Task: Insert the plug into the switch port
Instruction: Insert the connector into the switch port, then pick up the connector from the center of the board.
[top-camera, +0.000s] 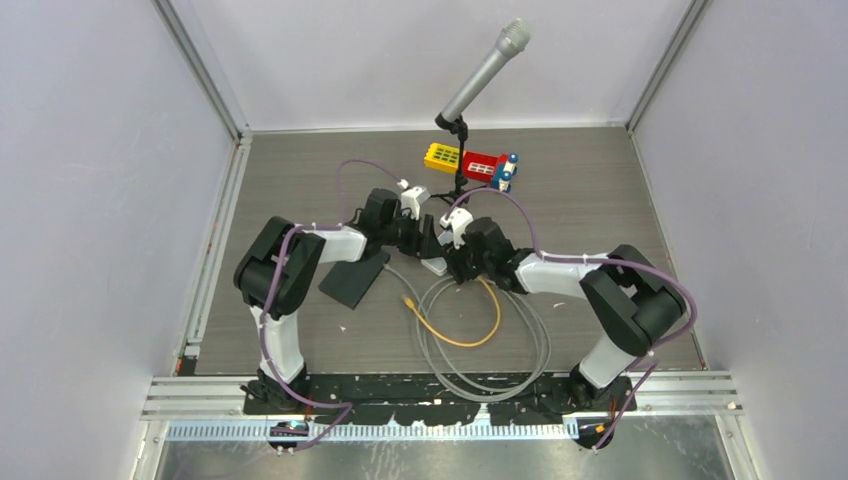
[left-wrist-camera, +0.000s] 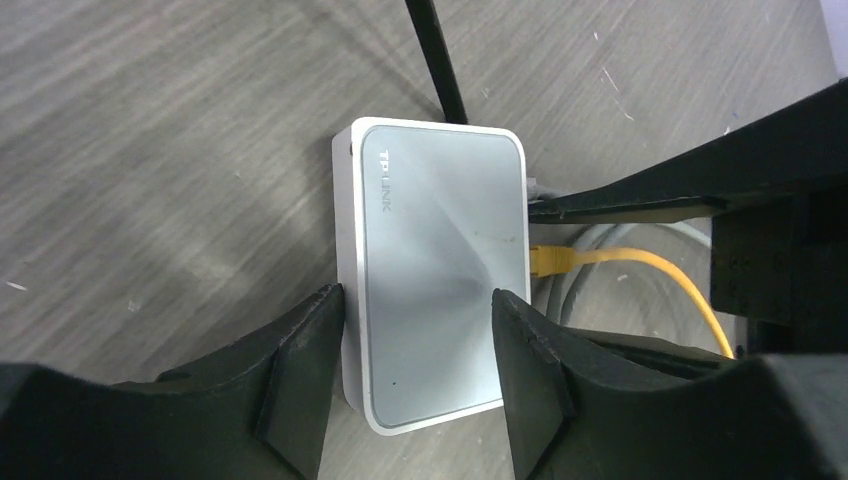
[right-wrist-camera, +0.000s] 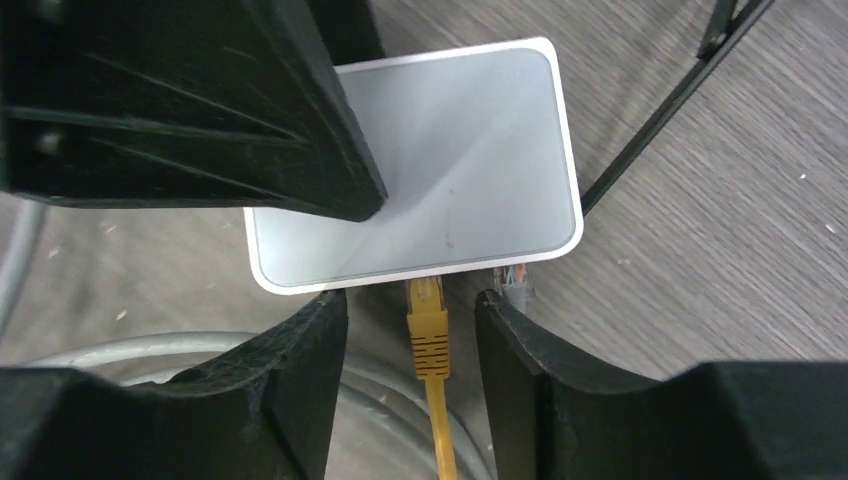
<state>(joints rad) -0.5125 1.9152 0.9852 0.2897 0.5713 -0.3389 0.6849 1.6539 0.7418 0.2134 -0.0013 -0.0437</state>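
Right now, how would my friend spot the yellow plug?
Find the flat silver-grey switch box on the dark wooden table. Two plugs sit at one edge. Ours is the bright yellow plug with a yellow cable; its neighbour is clear and grey.

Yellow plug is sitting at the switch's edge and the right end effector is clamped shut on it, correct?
Not quite. The yellow plug is at the edge of the switch, but the right end effector is open, not clamped shut. The right wrist view shows its fingers standing apart on either side of the plug, with a gap on each side.
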